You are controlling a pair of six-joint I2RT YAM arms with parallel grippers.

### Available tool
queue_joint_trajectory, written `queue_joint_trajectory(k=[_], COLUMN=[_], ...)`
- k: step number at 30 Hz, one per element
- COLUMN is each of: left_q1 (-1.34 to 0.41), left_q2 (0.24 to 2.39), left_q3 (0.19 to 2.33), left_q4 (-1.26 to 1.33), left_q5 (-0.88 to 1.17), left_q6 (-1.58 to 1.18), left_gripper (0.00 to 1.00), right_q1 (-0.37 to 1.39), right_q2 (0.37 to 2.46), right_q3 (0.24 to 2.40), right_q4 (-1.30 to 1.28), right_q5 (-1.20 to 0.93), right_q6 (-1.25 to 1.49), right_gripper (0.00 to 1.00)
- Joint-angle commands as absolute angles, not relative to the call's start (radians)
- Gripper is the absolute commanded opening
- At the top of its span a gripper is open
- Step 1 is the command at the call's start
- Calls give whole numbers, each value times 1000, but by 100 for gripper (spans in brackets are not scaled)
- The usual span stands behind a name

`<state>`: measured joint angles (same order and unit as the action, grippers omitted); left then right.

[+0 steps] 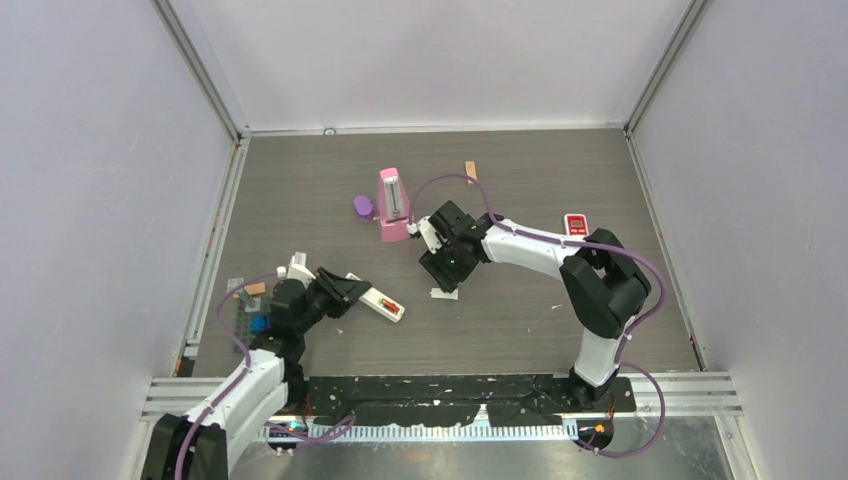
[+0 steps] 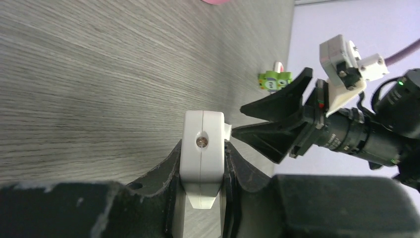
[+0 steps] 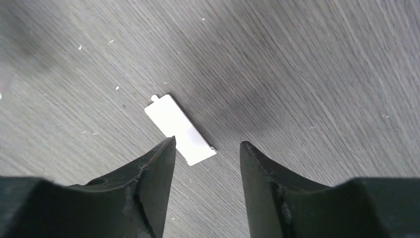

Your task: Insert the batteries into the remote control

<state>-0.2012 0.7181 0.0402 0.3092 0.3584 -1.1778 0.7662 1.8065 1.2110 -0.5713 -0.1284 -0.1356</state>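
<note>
My left gripper [image 1: 352, 292] is shut on one end of a white remote [image 1: 385, 305], held low over the table. A red-orange battery [image 1: 391, 303] lies in the remote's open bay. In the left wrist view the fingers [image 2: 168, 163] clamp the remote's end [image 2: 202, 144]. My right gripper [image 1: 441, 279] is open and empty, pointing down over a flat white battery cover [image 1: 443, 294]. That cover lies on the table just ahead of the open jaws in the right wrist view [image 3: 181, 129]. The right gripper's tips [image 2: 237, 119] sit just above the cover.
A pink metronome [image 1: 392, 205] stands upright at the table's middle back, with a purple object [image 1: 363, 207] beside it. A small red and white device [image 1: 575, 224] lies at the right. A tan piece [image 1: 471, 171] lies farther back. A green and white item [image 2: 271, 81] shows far off.
</note>
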Motion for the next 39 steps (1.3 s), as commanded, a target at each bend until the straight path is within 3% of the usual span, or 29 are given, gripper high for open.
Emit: queue_joint_trajectory(k=[1,5,10,14,19,23,29,39], left_q1=[-301,-359,-424,-437,-445,-445,-445,-444], left_q2=[774,873,954,910,745,547,301,127], left_q3=[47,26,6,-41,-40,-35,-3,80], left_q4=[419,479,504,461,213,-9,-386,-478], left_q5=[109,31,-65,-98,-137,-161,-194,-203], left_q6=[-1167,-1214,-1271,-1300,-1319,-1356,-1382,-1252], left_gripper=[1,9,28,55,74,80,82,82], right_q1=[765,764,765,765,765,765,766,791], right_q2=[1725,1717,1734,1734,1756,1779,1815,1850], right_q3=[1165,1151,1172,1178,1204,1234,1262,1220], right_q4=[-477,-477,-502,-503,-530,-574,-623,-611], right_q5=[-78,-109,-103,-103,-151,-196,-231,-168], right_q6=[-70,-127,-158,-154,-191,-246,-309,-419], right_gripper=[58,65,65,66,68,68,68,67])
